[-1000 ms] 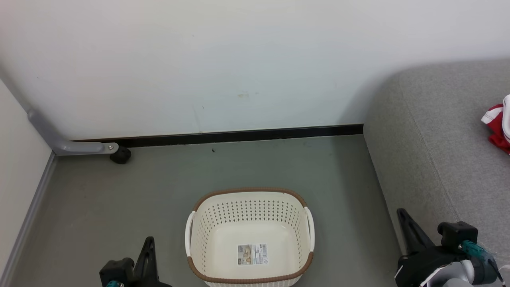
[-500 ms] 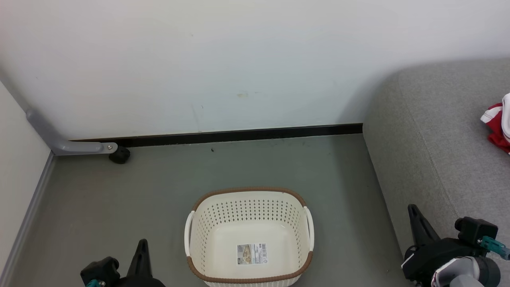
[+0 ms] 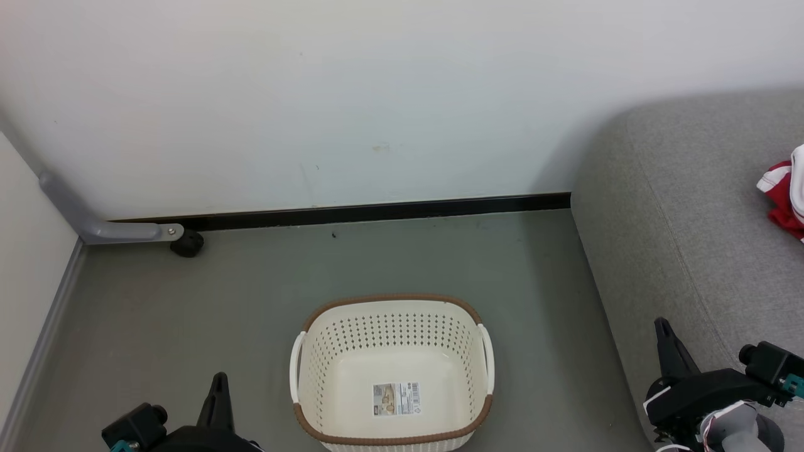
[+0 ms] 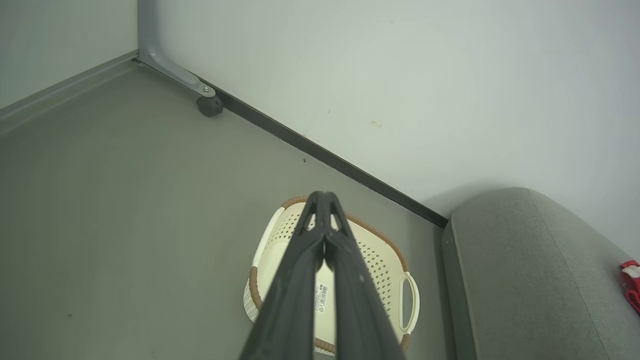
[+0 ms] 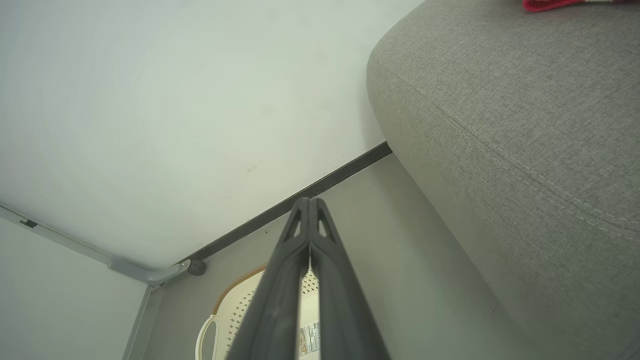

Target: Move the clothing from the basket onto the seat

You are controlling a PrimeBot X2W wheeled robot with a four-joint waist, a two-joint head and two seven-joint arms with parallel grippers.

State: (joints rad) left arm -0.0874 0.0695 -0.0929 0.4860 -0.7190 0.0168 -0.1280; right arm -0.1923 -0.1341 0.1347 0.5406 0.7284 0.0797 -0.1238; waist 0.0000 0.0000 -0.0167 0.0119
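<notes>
Flanking the basket [image 3: 392,301], my left hand [image 3: 218,380] and right hand [image 3: 661,325] hung pressed together, empty; the clothing [image 3: 784,196] lay on the seat [image 3: 691,226] right of the basket, well apart from my right hand.

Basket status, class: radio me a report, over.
Left gripper shut, right gripper shut, both holding nothing. Basket holds just a sticker; clothing on seat. Caster by wall, off the path.

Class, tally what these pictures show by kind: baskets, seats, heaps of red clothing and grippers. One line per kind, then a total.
basket: 1
seat: 1
clothing heap: 1
grippers: 2 (left gripper, right gripper)
Total: 5
</notes>
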